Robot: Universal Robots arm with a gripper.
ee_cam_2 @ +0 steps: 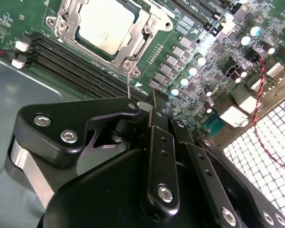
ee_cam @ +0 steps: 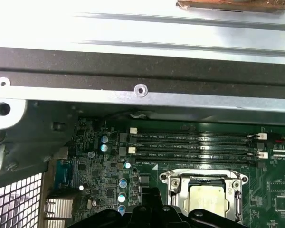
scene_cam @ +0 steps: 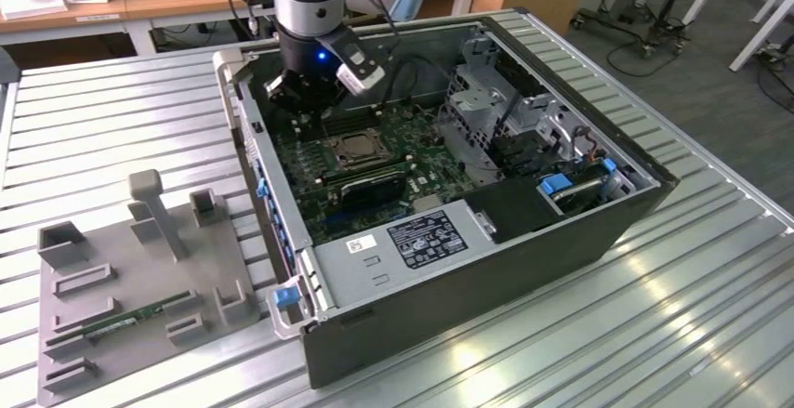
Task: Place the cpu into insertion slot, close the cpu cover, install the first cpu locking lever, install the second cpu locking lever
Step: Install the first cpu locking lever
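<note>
The cpu (ee_cam_2: pixel 106 26) lies flat in the insertion slot (scene_cam: pixel 351 152), its silvery face up, on the green board inside the open computer case. The cpu cover (ee_cam_2: pixel 143 33) is down around it as a silver frame; both wrist views show this, with the cpu (ee_cam: pixel 206 198) and cover (ee_cam: pixel 180 183) near my fingers. A thin metal lever (ee_cam_2: pixel 128 80) stands up from the socket's corner, right beside my gripper's linkage. My gripper (ee_cam_2: pixel 155 95) hangs just above the board next to the socket, fingers together, nothing visibly between them. In the exterior view the gripper (scene_cam: pixel 304 101) is at the case's far end.
Long black memory slots (ee_cam: pixel 194 145) run between the socket and the case wall (ee_cam: pixel 142 90). A drive cage (scene_cam: pixel 496 101) and power supply (scene_cam: pixel 410 236) fill the case's other sides. A twisted red-black wire (ee_cam_2: pixel 263 90) crosses a perforated grille. A grey fixture plate (scene_cam: pixel 125 287) holds a green memory stick (scene_cam: pixel 137 318).
</note>
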